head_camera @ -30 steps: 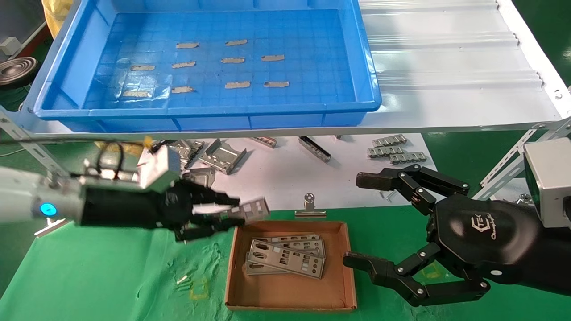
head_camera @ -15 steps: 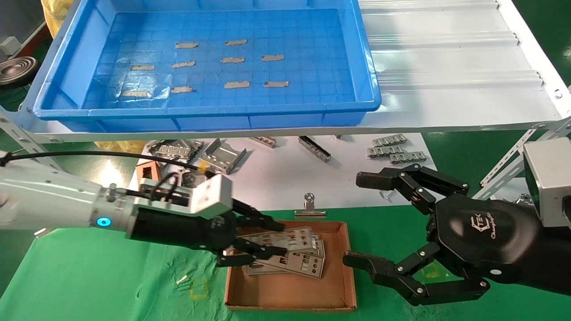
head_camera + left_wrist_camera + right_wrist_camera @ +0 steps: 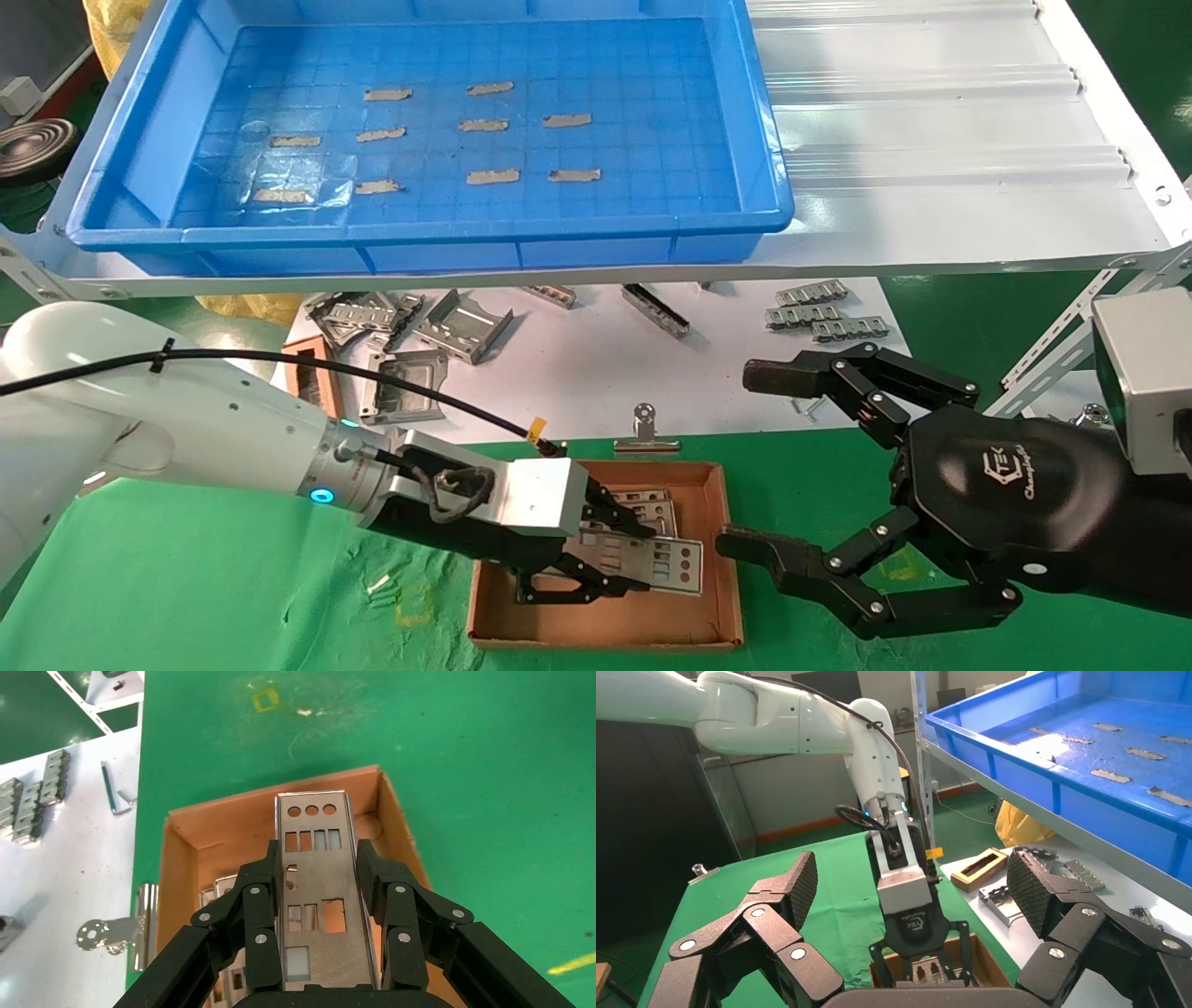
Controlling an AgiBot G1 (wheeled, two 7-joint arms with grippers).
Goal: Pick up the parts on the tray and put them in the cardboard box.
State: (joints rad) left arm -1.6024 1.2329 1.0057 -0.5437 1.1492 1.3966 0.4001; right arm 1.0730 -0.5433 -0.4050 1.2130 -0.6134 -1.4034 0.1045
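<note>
So the left gripper (image 3: pixel 610 557) is down over the cardboard box (image 3: pixel 722 568), fingers clamped on the long edges of one metal plate (image 3: pixel 663 562). From the left wrist view you can see that plate (image 3: pixel 316 881) sitting flat between the two black fingers (image 3: pixel 256 910), its end with three round holes sticking out past the fingertips over the box floor (image 3: pixel 211 829). A couple more plates (image 3: pixel 652 503) are lying in the box underneath it, toward the far side.

Off to the right of the box, the right gripper (image 3: pixel 759 461) hangs above the green mat (image 3: pixel 186 596), fingers spread wide with nothing between them; its lower finger sits just beside the box's right wall.

Behind the box there's a white sheet (image 3: pixel 577 373) with bent metal brackets (image 3: pixel 463 326) and other bits scattered on it, plus a binder clip (image 3: pixel 646 431) right at the box's back edge.

Up on the white shelf (image 3: pixel 931 140) sits the blue tray (image 3: pixel 773 200), with only small grey tape strips (image 3: pixel 494 176) on its gridded floor.
</note>
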